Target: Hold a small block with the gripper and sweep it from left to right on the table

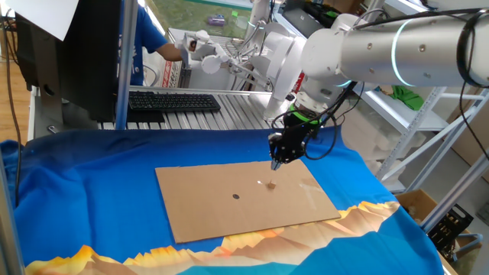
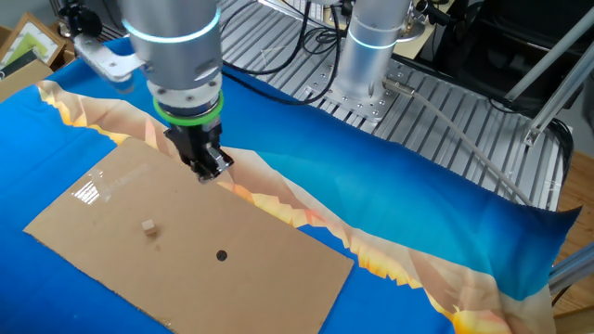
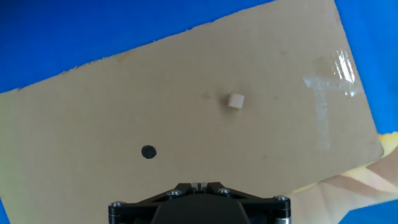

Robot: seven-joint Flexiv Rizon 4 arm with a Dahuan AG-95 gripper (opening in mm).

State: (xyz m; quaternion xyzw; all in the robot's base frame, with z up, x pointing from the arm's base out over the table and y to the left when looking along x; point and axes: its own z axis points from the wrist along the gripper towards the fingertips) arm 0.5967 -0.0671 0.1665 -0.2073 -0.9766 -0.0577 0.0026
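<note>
The small block (image 1: 270, 183) is a tiny pale cube lying loose on the brown cardboard sheet (image 1: 206, 206) on the blue-clothed table (image 1: 92, 191). The gripper (image 1: 276, 158), black with a green ring, hangs above the cardboard's far edge. It is a short way behind the block and clear of it. Its fingers look closed together with nothing between them. In the other fixed view the gripper (image 2: 210, 170) is up and right of the block (image 2: 148, 227). In the hand view the block (image 3: 235, 101) lies ahead, and only the gripper's black housing (image 3: 199, 202) shows.
A small dark round dot (image 1: 235, 196) sits on the cardboard left of the block, also in the hand view (image 3: 148, 152). Behind the table are a slatted metal bench with a black keyboard (image 1: 174, 101) and a white robot hand (image 1: 206, 53). Shiny tape (image 3: 329, 68) marks one cardboard corner.
</note>
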